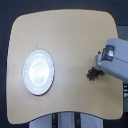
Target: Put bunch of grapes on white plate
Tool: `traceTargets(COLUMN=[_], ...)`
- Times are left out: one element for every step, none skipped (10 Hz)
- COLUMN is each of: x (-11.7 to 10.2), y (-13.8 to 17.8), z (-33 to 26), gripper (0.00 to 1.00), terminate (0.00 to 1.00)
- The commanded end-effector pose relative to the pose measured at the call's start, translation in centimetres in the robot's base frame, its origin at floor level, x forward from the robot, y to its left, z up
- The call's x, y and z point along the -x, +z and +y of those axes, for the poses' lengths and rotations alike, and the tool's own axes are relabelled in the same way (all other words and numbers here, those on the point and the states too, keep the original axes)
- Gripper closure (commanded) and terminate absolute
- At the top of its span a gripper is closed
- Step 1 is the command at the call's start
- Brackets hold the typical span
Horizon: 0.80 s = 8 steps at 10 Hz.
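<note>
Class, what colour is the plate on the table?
White and glossy: the plate shows best in the exterior view, the only one.

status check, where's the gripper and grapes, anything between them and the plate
Gripper down at the bunch of grapes, grip state unclear. Grapes on table, exterior view's right. White plate bare, exterior view's left. Nothing between them.

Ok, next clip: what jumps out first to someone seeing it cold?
The white plate stands out most, bright against the wooden table at the exterior view's left. At the right edge, the grey gripper is down at the dark bunch of grapes, well apart from the plate.
</note>
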Motion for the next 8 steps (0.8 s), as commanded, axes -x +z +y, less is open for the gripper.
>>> traceTargets(x=[-1.2,-1.2,-1.2,-1.2,-0.9,-0.5,-0.3,0.1], y=[9.8,11.6,12.4,13.4,14.4,15.1,15.2,15.3], z=[2.4,3.1,3.5,3.9,4.7,5.6,6.3,7.4], gripper=[1.00,1.00,1.00,1.00,1.00,1.00,1.00,1.00], terminate=[0.00,0.00,0.00,0.00,0.00,0.00,0.00,0.00])
